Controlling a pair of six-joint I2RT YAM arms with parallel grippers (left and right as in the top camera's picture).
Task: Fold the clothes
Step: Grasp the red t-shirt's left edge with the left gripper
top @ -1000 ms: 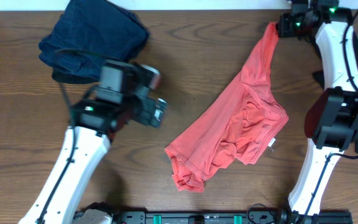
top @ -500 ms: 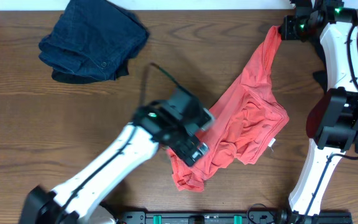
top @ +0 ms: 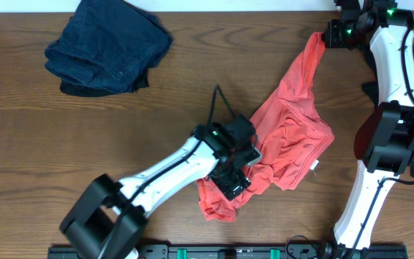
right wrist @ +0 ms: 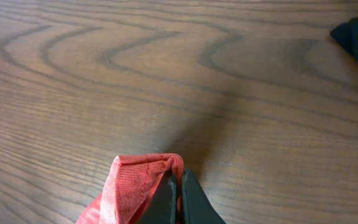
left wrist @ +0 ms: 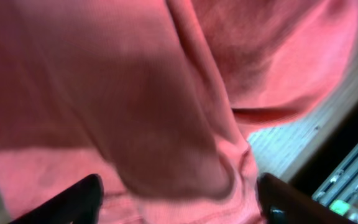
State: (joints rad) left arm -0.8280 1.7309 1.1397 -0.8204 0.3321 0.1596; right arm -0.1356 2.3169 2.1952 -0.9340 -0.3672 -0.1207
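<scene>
Left tool [left wrist: 182,194] spread astride a fold of the T-shirt [top: 293,137], crumpled on table [top: 121,137] well apart from denim pile [top: 106,47]. Right tool [right wrist: 178,186] pinches its corner. Suggest closing on hem only, then stretch flat.

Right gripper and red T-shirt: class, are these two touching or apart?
Touching. The right wrist view shows the right gripper with its jaws shut on a bunched fold of the T-shirt, with no gap between them.
</scene>
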